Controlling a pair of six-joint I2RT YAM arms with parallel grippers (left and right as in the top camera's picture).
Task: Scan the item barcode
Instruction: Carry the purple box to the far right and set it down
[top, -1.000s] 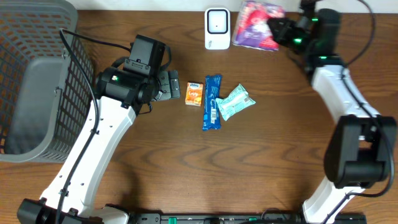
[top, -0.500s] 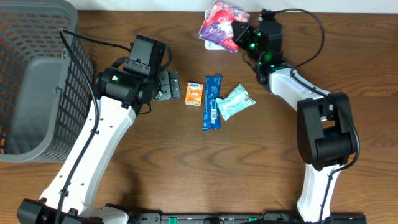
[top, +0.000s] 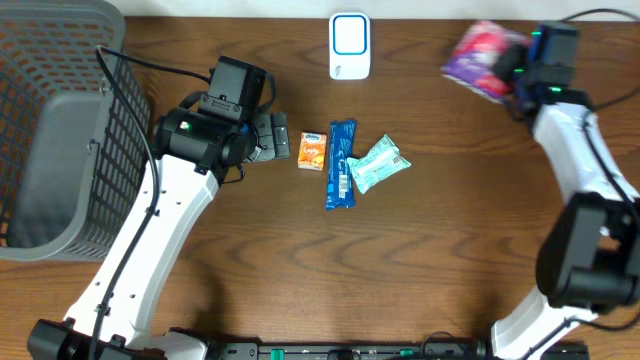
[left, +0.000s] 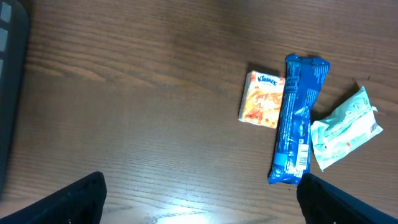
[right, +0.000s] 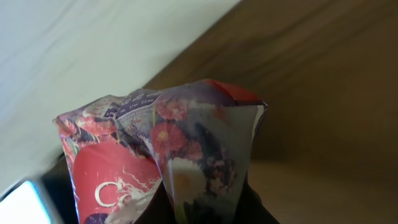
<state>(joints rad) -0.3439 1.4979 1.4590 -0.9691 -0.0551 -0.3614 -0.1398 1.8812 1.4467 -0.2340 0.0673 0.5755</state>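
1. While your right gripper (top: 514, 68) is clamped on the floral packet (top: 483, 58), that packet is held at the table's (top: 420, 270) far right, near the back edge and well right of the white scanner (top: 350, 45).
2. From the right wrist, the crumpled red-and-purple packet fills the view between the dark fingers, with the table edge and a pale wall behind it.
3. Bare wood runs between the scanner and the packet.
4. Mid-table lie an orange Kleenex pack (top: 313, 150), a blue bar wrapper (top: 341, 164) just beside it, and a mint-green packet (top: 379, 164) touching the wrapper.
5. Your left gripper (top: 275, 136) has its jaws wide apart, holding nothing, just left of the Kleenex pack.
6. The grey wire basket (top: 60, 60) takes the left edge; broad bare wood lies toward the near edge.
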